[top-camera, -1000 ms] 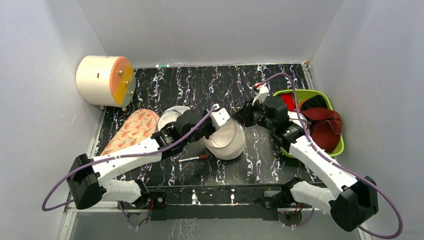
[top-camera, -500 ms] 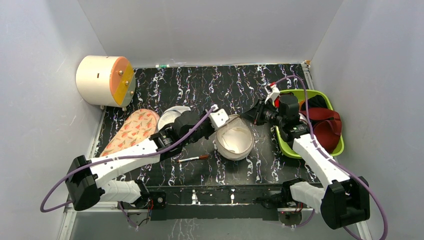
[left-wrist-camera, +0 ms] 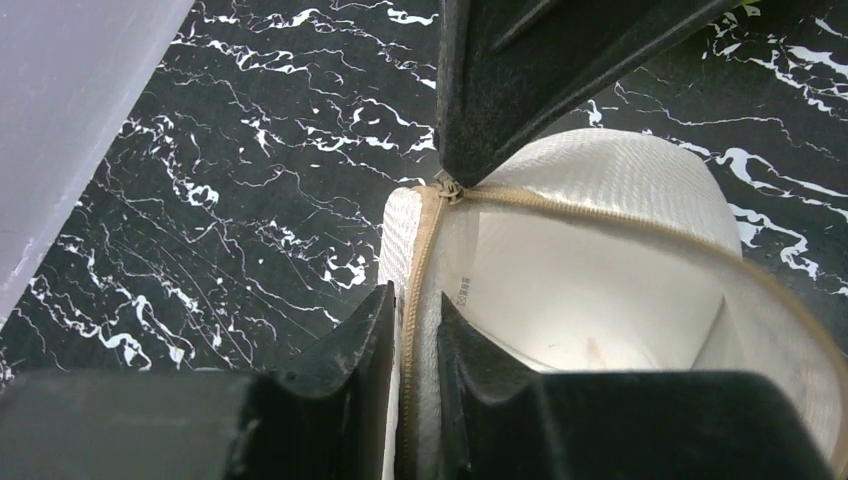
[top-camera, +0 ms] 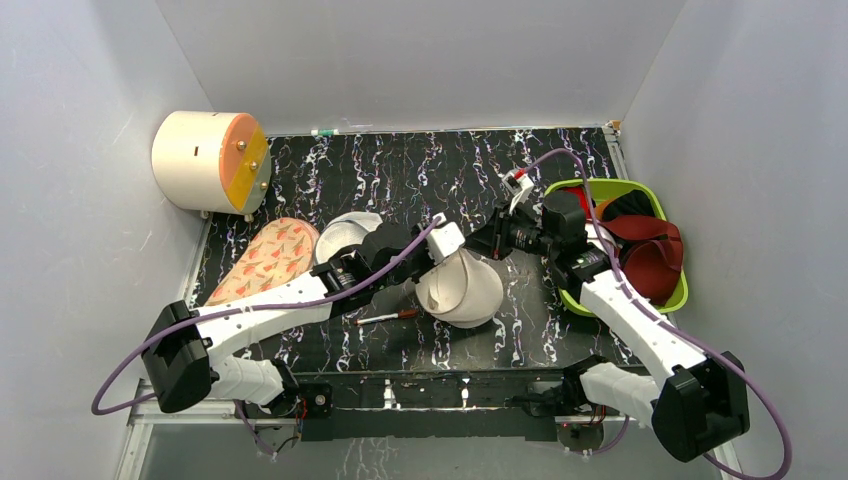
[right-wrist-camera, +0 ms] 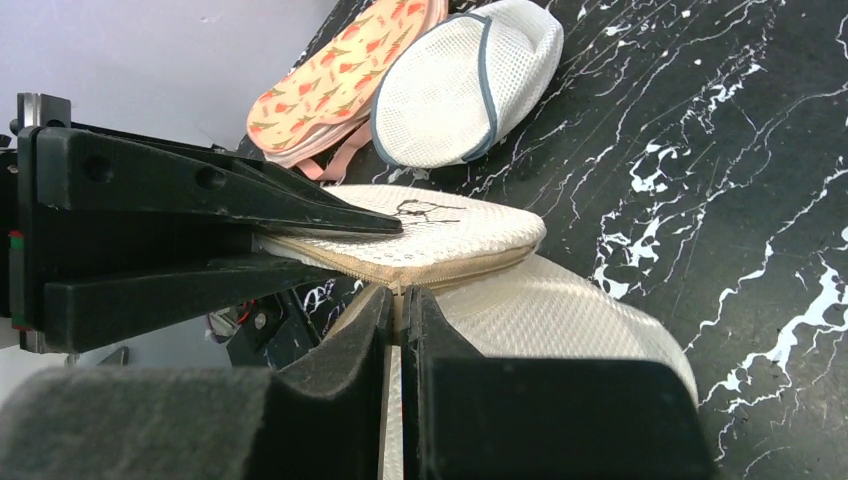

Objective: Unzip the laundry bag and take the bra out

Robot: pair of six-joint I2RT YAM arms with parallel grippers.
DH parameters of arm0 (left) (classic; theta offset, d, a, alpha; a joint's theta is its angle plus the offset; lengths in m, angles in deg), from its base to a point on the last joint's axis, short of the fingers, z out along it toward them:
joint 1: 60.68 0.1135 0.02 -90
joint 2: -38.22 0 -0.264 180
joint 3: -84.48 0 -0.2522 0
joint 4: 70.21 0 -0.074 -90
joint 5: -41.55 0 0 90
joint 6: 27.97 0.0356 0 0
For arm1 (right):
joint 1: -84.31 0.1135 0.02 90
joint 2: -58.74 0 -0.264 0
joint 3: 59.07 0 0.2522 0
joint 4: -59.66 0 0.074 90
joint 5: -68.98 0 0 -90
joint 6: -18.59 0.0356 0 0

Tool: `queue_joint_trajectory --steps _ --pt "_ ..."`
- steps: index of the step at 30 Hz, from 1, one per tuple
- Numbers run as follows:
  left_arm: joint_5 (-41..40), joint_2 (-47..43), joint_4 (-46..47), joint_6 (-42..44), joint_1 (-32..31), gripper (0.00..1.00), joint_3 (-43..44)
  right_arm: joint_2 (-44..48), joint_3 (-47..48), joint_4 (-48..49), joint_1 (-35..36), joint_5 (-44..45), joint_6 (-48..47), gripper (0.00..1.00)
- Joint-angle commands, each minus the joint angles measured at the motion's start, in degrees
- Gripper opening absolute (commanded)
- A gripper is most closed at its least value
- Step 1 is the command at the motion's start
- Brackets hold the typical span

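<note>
Two grippers hold the round cream-beige mesh laundry bag (top-camera: 465, 292), which lies tilted near the middle of the black marble-patterned table (top-camera: 400, 170). We see the left gripper (left-wrist-camera: 412, 305) pinching the bag's rim, with the tan zip (left-wrist-camera: 600, 215) tape between its fingers. The right gripper (right-wrist-camera: 400, 300) is pressed together on the zip at the slider, on the bag's far side. The zip is partly undone; through the opening we see a smooth white surface (left-wrist-camera: 600, 300), and we cannot tell whether it is the bra. A grey-white round mesh pouch (right-wrist-camera: 465, 80) and a peach-pink leaf-pattern bag (right-wrist-camera: 340, 75) lie to the left, overlapping. A green plastic basket (top-camera: 682, 285) stands at the right.
</note>
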State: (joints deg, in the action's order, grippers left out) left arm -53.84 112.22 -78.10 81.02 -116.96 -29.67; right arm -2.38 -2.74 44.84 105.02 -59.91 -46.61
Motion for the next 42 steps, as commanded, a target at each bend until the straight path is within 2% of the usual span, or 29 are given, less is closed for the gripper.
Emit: queue_joint_trajectory --steps 1,4,9,13,20,27,31,39,42 --pt "-0.3 -0.8 0.3 0.3 -0.2 0.13 2.6 0.7 3.6 3.8 0.9 -0.5 -1.9 0.00" --pt "-0.6 -1.4 0.7 0.6 -0.2 0.00 2.2 1.4 3.5 2.8 0.8 3.0 -2.6 0.00" --pt "0.0 -2.9 1.3 0.8 -0.3 0.00 1.7 0.9 2.4 1.5 -0.8 8.5 -3.2 0.00" --pt "0.2 -3.7 1.0 1.2 -0.6 0.00 1.8 -1.2 0.6 4.6 -4.9 5.6 -1.7 0.00" --pt "2.2 -6.1 0.9 1.5 -1.1 0.00 1.6 -9.9 3.2 4.5 -7.3 -2.8 -6.0 0.00" --pt "2.5 -6.4 -1.0 -0.5 -1.2 0.00 3.3 -14.6 6.5 2.4 -7.5 -3.3 -5.6 0.02" --pt "-1.2 -4.5 -3.6 -3.9 -1.2 0.00 6.0 -14.4 10.6 -7.0 -7.4 3.3 -6.8 0.23" --pt "-10.8 -1.4 -7.9 -9.3 -0.4 0.00 10.5 -9.8 15.7 -20.8 -7.4 14.0 -11.5 0.52" --pt "-13.3 0.6 -10.3 -9.5 0.5 0.00 12.2 -8.7 16.8 -24.6 -7.4 16.2 -12.8 0.70"
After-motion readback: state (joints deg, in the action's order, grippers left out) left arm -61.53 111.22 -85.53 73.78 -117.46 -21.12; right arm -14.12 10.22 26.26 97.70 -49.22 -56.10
